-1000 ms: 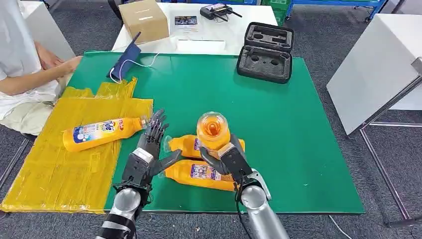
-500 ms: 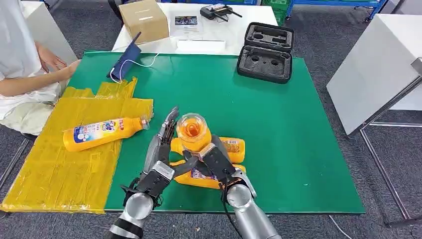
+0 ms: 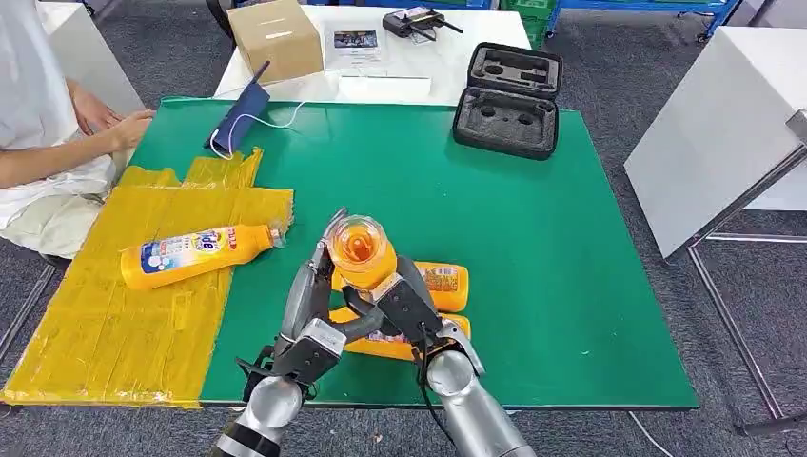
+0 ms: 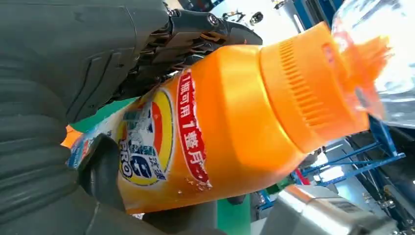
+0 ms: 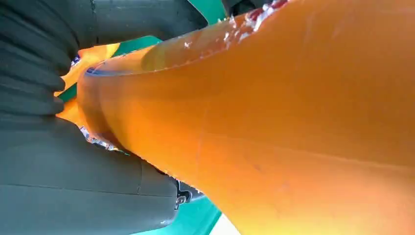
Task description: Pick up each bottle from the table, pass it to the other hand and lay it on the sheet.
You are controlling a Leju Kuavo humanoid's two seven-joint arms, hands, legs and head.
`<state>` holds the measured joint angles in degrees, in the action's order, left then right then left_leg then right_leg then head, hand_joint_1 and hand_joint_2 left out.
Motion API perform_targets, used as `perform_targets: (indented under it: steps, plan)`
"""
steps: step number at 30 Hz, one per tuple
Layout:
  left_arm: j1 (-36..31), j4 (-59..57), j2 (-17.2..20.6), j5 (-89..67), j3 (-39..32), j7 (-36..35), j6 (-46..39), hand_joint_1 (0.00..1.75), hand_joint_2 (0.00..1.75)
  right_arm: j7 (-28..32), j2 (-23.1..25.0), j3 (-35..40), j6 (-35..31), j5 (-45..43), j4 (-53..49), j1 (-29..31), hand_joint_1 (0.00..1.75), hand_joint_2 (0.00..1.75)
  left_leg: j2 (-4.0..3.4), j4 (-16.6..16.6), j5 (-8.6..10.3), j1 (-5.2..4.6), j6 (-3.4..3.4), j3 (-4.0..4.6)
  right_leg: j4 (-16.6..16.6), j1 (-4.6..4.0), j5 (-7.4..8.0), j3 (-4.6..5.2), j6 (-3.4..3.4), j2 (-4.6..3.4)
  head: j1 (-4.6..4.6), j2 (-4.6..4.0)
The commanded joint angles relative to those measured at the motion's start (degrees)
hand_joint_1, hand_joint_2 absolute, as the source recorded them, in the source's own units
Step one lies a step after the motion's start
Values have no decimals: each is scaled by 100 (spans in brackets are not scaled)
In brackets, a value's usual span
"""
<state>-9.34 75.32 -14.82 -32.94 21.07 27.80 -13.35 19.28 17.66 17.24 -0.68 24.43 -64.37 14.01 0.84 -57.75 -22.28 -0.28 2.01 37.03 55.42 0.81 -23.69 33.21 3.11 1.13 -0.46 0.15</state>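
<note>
Now, from the head view, my right hand (image 3: 404, 305) grips an orange bottle (image 3: 360, 249) upright above the green worktop (image 3: 533, 248), its clear cap toward the camera. My left hand (image 3: 309, 319) is at the bottle's left side, fingers stretched up along it — touching it, as far as I can tell. Two more bottles (image 3: 442, 284) lie on the worktop just beneath my hands, one beside the other. A fourth bottle (image 3: 195, 253) lies on the yellow sheet (image 3: 105, 324), at the left. A person's hand (image 3: 128, 127) rests at the far left corner.

From the left wrist view, the bottle's label (image 4: 161, 142) is close against my palm; my thumb (image 4: 105, 171) lies on it and dark fingers (image 4: 195, 29) reach around the other side.

From the right wrist view, the orange body (image 5: 274, 122) sits against my palm — a tight hold.
</note>
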Motion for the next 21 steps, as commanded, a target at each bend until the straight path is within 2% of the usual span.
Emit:
perform_targets:
  steps: [1, 7, 14, 21]
  plan:
    - [-180, -405, 129, 290, 79, -106, 245, 0, 175, -2, -119, 371, -3, 107, 268, 181, 175, 175, -9, 4, -6, 3, -8, -17, -6, -3, -3, -16, -8, -10, 2, 0]
    - [-316, -439, 53, 628, -395, -198, 251, 0, 175, 61, -62, 1062, 18, 517, 213, 4, 175, 175, -18, 3, -9, 4, -10, -20, -4, -4, -5, -17, -10, -19, 0, 0]
    - [-318, -392, -14, 1076, -699, -206, 489, 0, 175, 16, -119, 1186, 8, 537, 156, -6, 175, 175, -10, 0, -9, 7, -10, -20, -3, -5, -7, -16, -11, -10, 0, 0]
    - [-318, -392, -14, 1076, -699, -206, 489, 0, 175, 16, -119, 1186, 8, 537, 156, -6, 175, 175, -5, 2, -6, 5, -9, -13, -3, -4, -6, -11, -10, -5, 2, 0]
